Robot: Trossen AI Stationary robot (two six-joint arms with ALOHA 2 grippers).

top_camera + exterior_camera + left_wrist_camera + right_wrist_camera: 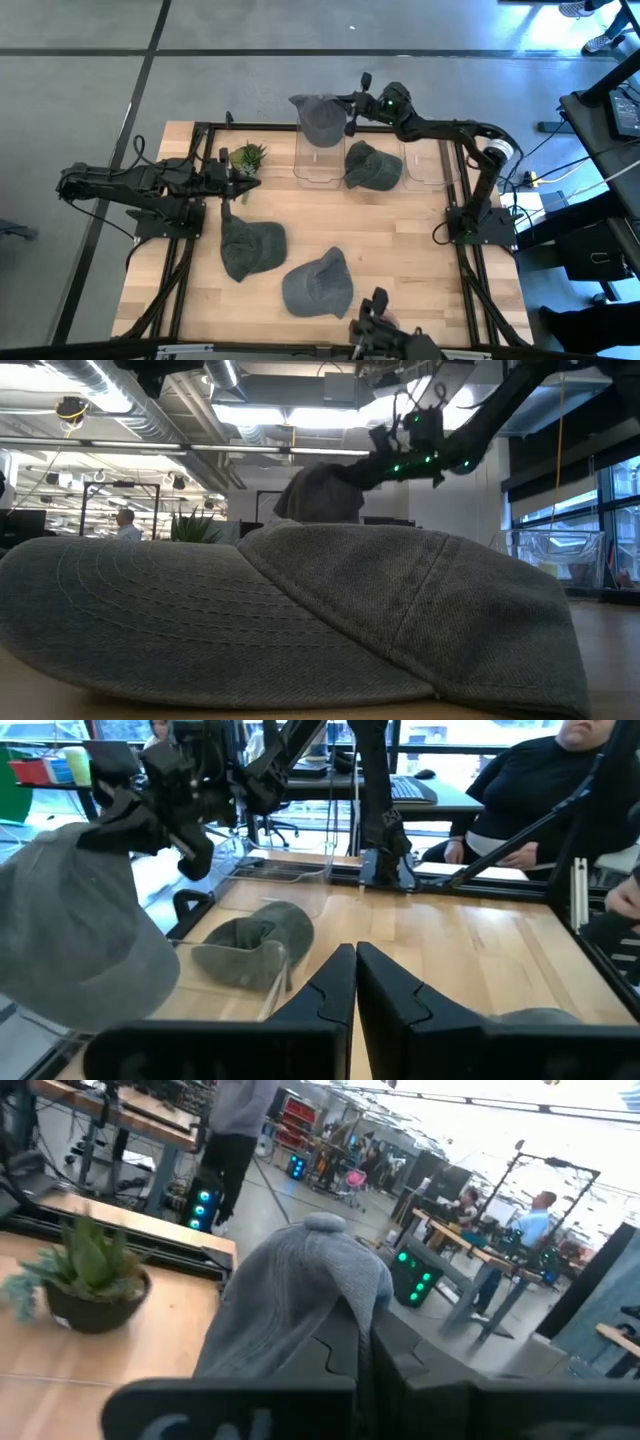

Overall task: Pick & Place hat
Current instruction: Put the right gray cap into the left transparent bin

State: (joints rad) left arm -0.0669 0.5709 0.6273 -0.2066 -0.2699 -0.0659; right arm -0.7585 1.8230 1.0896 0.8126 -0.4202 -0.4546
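On table [420, 250]: 4 hats, 2 clear bins, 1 plant [247, 156].

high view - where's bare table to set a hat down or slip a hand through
Bare wood lies along the right side, between the front hat and the right arm's base, and at the front left corner. Crowded: the back edge, with plant, clear bins, a hat, and the right gripper holding a hat.

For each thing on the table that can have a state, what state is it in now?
Held hat: lifted, hanging above the left bin.
Right hand: shut on the held hat.
Left hand: shut, empty, beside the plant.
Middle hat: lying between bins.
Two front hats: flat on table.
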